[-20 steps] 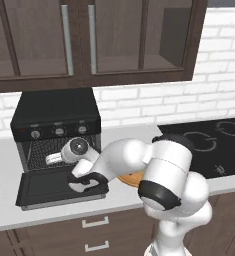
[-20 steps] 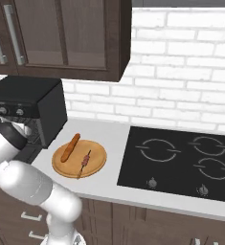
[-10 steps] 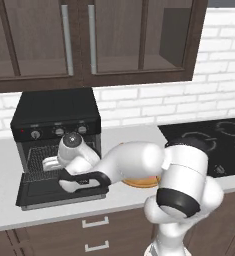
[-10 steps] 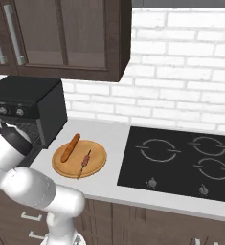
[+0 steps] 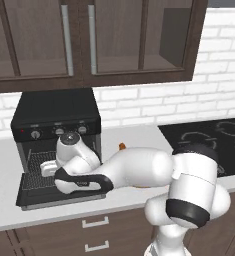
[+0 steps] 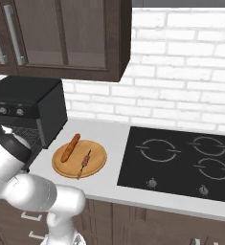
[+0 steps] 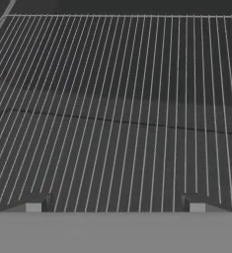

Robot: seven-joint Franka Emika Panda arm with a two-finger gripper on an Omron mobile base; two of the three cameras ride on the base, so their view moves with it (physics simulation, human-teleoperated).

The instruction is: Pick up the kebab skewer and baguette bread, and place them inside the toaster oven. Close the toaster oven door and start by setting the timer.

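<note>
- the gripper (image 7: pixel 115 202) was visible in the left base view, at the toaster oven (image 5: pixel 56 122).
- hand view showed its fingertips (image 7: pixel 33 202) spread wide over the wire rack (image 7: pixel 117 113), empty.
- right base view showed the baguette bread (image 6: pixel 70 148) and kebab skewer (image 6: pixel 84 163) on the wooden plate (image 6: pixel 95 154).

Wooden plate (image 6: pixel 97 165) beside black hob (image 6: pixel 181 162); dark cupboards (image 5: pixel 89 40) above.

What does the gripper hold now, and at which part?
Nothing. The gripper is open over the wire rack; baguette bread and kebab skewer lie on the wooden plate.
</note>
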